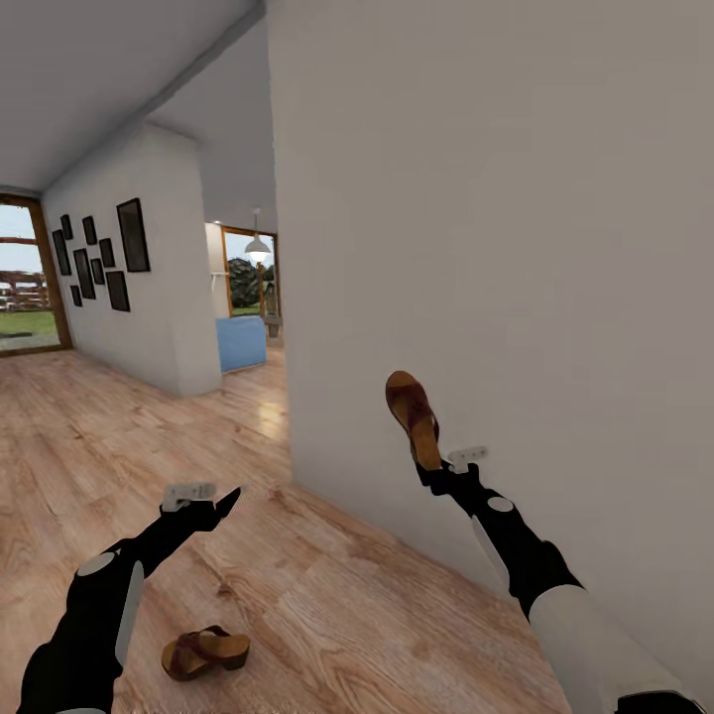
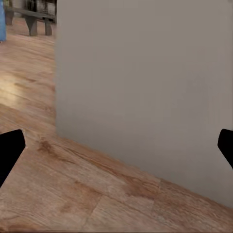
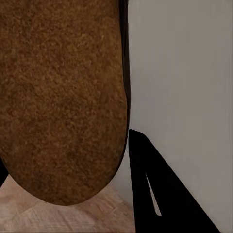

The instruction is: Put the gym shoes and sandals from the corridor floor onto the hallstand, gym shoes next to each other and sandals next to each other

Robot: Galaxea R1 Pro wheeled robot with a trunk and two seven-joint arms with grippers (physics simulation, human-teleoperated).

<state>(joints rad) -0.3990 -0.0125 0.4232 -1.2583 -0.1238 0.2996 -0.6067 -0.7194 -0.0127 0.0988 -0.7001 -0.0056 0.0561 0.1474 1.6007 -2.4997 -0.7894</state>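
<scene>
One sandal [image 1: 413,416] is clamped at its heel end in the right gripper [image 1: 433,470], held up beside the white wall [image 1: 516,248] — sole toward the wrist camera. Second sandal [image 1: 205,652] lies on the corridor floor [image 1: 327,595] near the left arm; left gripper [image 1: 220,506] has its fingers spread wide, holding nothing.

held sandal [image 1: 413,416]: brown, tan footbed; mottled brown sole between the right fingers [image 3: 160,194]
floor sandal [image 1: 204,652]: brown straps, tan footbed
fingers: black, both arms
arms: black; right forearm [image 1: 605,635] white, grey discs at joints
corridor floor [image 1: 327,605]: light brown wood-grain planks
wall [image 1: 516,248]: plain off-white
picture frames [image 1: 99,260]: black
sofa [image 1: 241,343]: blue
</scene>
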